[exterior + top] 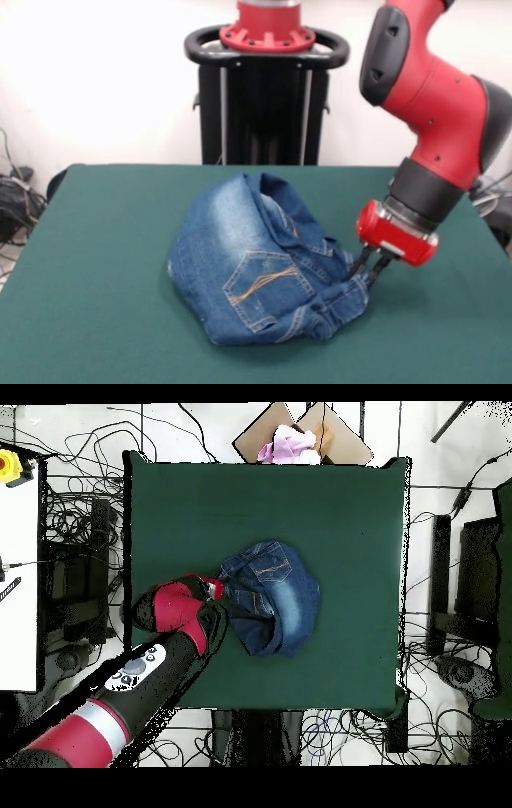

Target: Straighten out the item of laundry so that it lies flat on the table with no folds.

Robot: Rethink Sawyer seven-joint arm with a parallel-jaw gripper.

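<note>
The small blue denim jeans (256, 260) lie bunched in a rounded heap at the middle of the dark green table (96, 264). One orange-stitched back pocket faces the front. Folds gather at the heap's right end. My gripper (366, 278) is at that right edge, low over the table, with its fingers close together on a fold of the denim. In the overhead view the jeans (275, 594) lie mid-table and the gripper (217, 590) meets their left edge, partly hidden under the red arm.
The robot's pedestal (266, 88) stands behind the table's far edge. In the overhead view an open cardboard box holding pink cloth (291, 442) sits beyond the table (340, 504). Cables lie on the floor around it.
</note>
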